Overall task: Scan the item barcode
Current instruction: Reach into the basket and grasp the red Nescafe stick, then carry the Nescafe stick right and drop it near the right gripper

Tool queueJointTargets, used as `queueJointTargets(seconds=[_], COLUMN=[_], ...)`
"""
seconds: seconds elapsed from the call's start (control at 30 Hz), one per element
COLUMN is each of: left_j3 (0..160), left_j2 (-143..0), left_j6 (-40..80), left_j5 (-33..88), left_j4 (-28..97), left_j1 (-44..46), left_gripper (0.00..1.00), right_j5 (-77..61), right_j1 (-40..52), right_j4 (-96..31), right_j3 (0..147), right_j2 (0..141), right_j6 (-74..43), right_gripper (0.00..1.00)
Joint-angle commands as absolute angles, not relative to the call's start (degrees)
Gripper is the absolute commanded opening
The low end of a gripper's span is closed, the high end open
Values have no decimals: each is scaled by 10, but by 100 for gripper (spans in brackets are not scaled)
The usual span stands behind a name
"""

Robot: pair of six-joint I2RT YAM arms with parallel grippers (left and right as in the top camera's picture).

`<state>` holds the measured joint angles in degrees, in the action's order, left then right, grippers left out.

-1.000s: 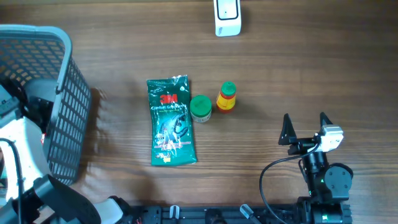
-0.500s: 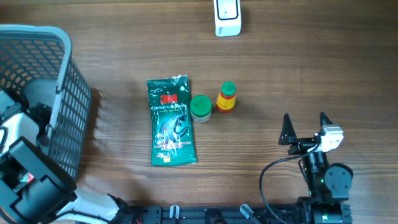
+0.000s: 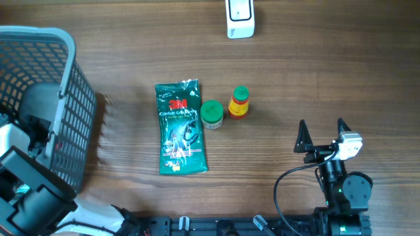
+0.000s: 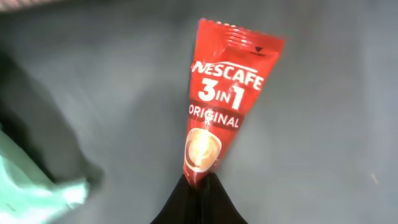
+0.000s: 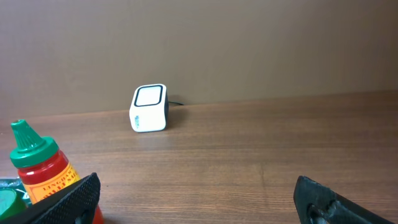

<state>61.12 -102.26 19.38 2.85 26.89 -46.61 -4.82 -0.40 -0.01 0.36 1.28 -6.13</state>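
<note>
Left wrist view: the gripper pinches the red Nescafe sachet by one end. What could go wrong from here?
1. The left gripper is shut on only the very end of the Nescafe sachet; it may slip or swing on the lift.
2. The arm works inside the tall mesh basket, so the sachet could catch on its wall.
3. No barcode shows on the visible face, and the scanner stands well away from the basket, so the scan may miss.

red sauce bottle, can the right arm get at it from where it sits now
Probably yes. The right pincer stands open, and only bare table lies between it and the red sauce bottle. The green-lidded jar sits on the bottle's far side, out of the way.
</note>
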Motion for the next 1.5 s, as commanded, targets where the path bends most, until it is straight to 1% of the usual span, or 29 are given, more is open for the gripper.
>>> queueJointTargets(seconds=[0.0, 0.1, 0.23, 0.3, 0.37, 0.4, 0.53, 0.67, 0.7, 0.77, 0.93, 1.03, 1.1, 1.13, 1.27, 1.47], left_j3=[645, 689, 721, 721, 721, 721, 721, 721, 721, 720, 720, 720, 720, 720, 720, 720], left_j2=[-957, -865, -739, -685, -622, -598, -537, -509, -509, -511, -545, -577, -607, -641, -713, -811], left_j6=[195, 197, 204, 233, 277, 279, 277, 274, 272, 266, 173, 134, 120, 120, 120, 120], left_j5=[81, 99, 183, 213, 290, 340, 488, 563, 568, 568, 565, 557, 537, 503, 456, 405], left_j4=[310, 326, 305, 286, 272, 269, 268, 268, 267, 267, 267, 261, 252, 238, 200, 156], left_j1=[-464, -464, -463, -463, -463, -459, -408, -298, -234, -183, 17, 107, 163, 212, 289, 360], left_gripper=[4, 4, 4, 4, 4, 4, 4, 4, 4, 4, 4, 4, 4, 4, 4, 4], right_j5=[-43, -43, -43, -43, -43, -43, -43, -43, -43, -43, -43, -43, -43, -43, -43, -43], right_j1=[-2, -2, -2, -2, -2, -2, -2, -2, -2, -2, -2, -2, -2, -2, -2, -2], right_j4=[1, 1, 1, 1, 1, 1, 1, 1, 1, 1, 1, 1, 1, 1, 1, 1], right_j3=[3, 3, 3, 3, 3, 3, 3, 3, 3, 3, 3, 3, 3, 3, 3, 3], right_j2=[13, 13, 13, 13, 13, 13, 13, 13, 13, 13, 14, 14, 14, 14, 14, 14], right_j6=[-56, -56, -56, -55, -56, -56, -56, -56, -56, -56, -56, -56, -55, -56, -56, -56], right_gripper=[100, 100, 100, 100, 100, 100, 100, 100, 100, 100, 99, 100, 100, 100, 100, 100])
